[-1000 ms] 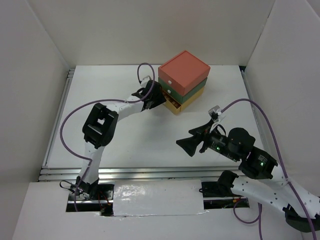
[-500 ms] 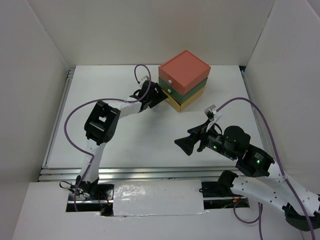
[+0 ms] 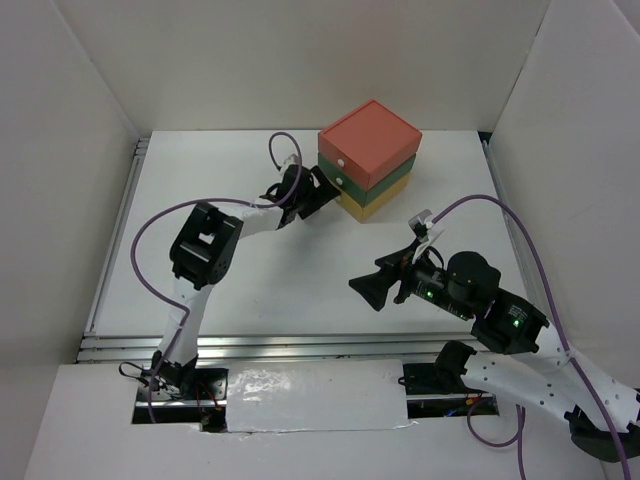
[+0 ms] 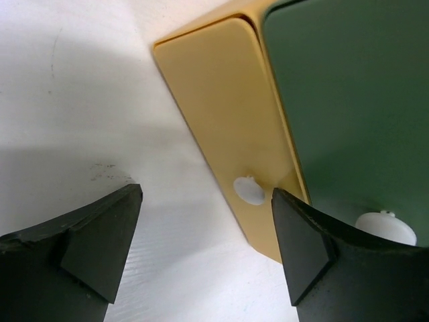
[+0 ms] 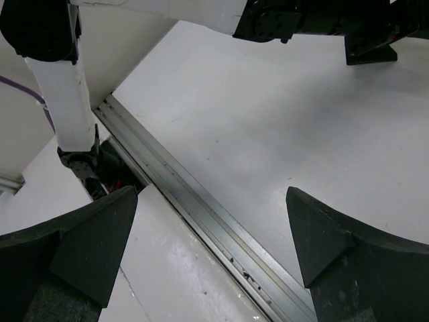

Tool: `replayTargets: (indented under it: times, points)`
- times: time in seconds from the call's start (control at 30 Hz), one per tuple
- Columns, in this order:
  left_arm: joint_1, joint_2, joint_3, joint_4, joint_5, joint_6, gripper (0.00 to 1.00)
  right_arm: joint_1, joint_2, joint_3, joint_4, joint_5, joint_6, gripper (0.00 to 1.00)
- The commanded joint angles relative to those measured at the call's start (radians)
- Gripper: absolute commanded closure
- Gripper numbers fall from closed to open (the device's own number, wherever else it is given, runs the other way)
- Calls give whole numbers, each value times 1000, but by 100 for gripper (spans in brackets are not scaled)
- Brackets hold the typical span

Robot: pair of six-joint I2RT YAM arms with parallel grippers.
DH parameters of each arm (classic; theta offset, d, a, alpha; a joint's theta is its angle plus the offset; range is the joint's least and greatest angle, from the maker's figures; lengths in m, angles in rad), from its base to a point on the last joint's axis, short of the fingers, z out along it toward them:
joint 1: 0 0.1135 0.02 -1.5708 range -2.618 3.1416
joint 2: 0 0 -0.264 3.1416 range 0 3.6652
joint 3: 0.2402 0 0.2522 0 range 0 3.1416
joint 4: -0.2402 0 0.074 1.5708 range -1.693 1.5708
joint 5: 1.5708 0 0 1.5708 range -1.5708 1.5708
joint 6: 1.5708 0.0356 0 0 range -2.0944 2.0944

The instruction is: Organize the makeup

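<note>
My left gripper is spread wide and pinches nothing. It sits low over the table, right at the near-left face of the stacked drawer box, which stands toward the far side of the table. In my left wrist view the front of the yellow drawer, the lowest of the stack, runs between my two fingers. Its white knob lies in the gap, closer to the finger on the right of that view, and I see no contact with either finger. The green drawer is just above the yellow one, and its own pale knob shows partly behind that same finger. My right gripper is also wide apart and holds nothing. It hangs above the table's near half, well apart from the drawer box, pointing toward the left side. Between its fingers I see bare white table, the metal rail along the near edge, and the lower part of my left arm rising from its base. The makeup shows in none of my views, so I cannot tell where it lies or how it looks.
</note>
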Motion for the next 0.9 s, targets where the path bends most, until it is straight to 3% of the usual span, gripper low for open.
replayTargets:
  times: [0.0, 0.23, 0.5, 0.63, 0.87]
  points:
    - [1, -58, -55, -7, -42, -44, 4, 3, -1, 5, 35, 3, -16, 0]
    - [3, -349, -270, -266, -241, -10, 1, 5, -13, 15, 33, 42, 15, 0]
    - [1, -863, -416, -696, -487, 163, 1, 5, -53, 108, -92, 243, 59, 0]
    - [-2, -1177, -491, -825, -501, 209, 1, 5, -85, 174, -163, 308, 56, 0]
    - [-2, -1552, -522, -1078, -550, 297, 1, 5, -170, 246, -318, 432, 70, 0]
